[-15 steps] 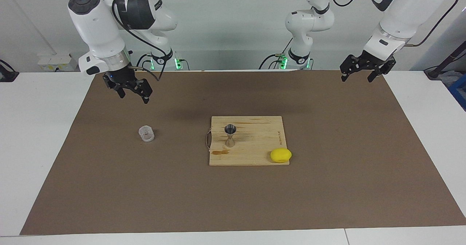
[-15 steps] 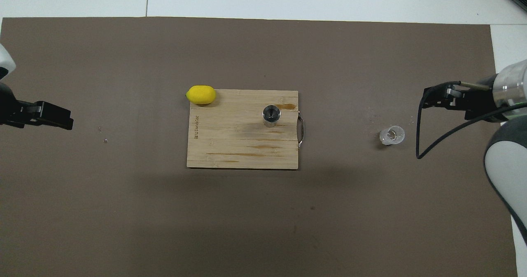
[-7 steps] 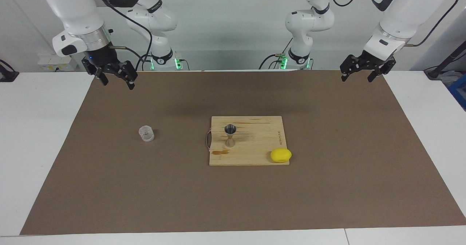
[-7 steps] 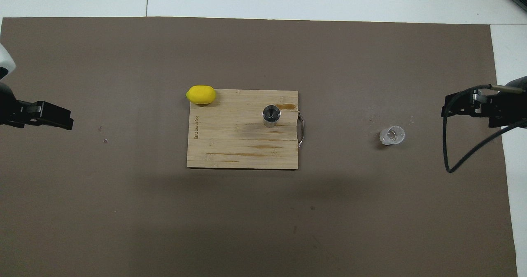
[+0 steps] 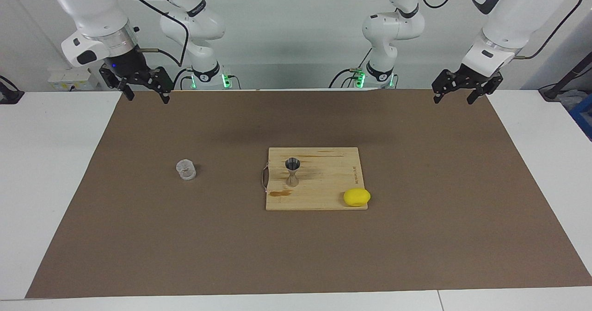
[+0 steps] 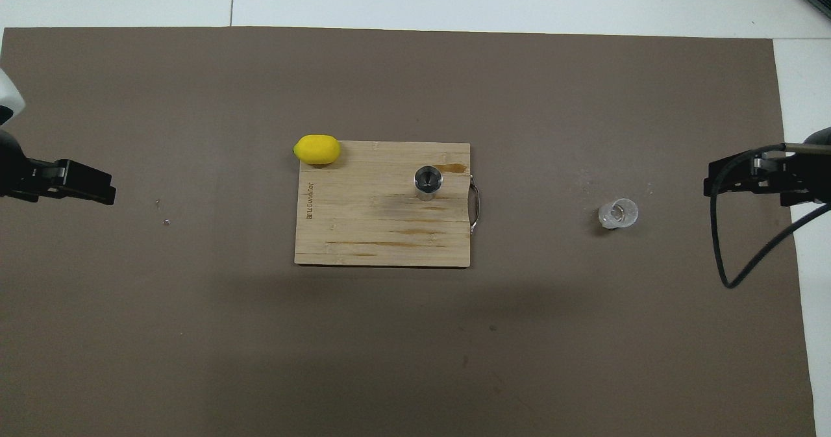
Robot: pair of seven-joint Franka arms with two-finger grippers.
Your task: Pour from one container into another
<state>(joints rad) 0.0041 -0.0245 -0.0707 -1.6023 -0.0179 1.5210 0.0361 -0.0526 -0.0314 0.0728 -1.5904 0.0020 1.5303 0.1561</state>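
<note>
The clear cup (image 5: pixel 186 169) (image 6: pixel 619 213) stands upright on the brown mat, toward the right arm's end of the table. The steel jigger (image 5: pixel 292 172) (image 6: pixel 428 182) stands upright on a wooden cutting board (image 5: pixel 323 195) (image 6: pixel 363 229) in the middle. My right gripper (image 5: pixel 148 98) (image 6: pixel 711 182) hangs open and holds nothing, raised over the mat's edge at the right arm's end and well apart from the cup. At the left arm's end, the left gripper (image 5: pixel 453 100) (image 6: pixel 104 190) waits open over the mat's side, with nothing in it.
A yellow lemon (image 5: pixel 356 197) (image 6: pixel 317 149) lies at the board's corner farthest from the robots, toward the left arm's end. The board has a metal handle (image 5: pixel 264 178) on the side facing the cup. The brown mat (image 5: pixel 185 255) covers most of the white table.
The right gripper has risen and drawn away from the cup toward the mat's edge at the right arm's end. The cup, the jigger and the left arm have not moved.
</note>
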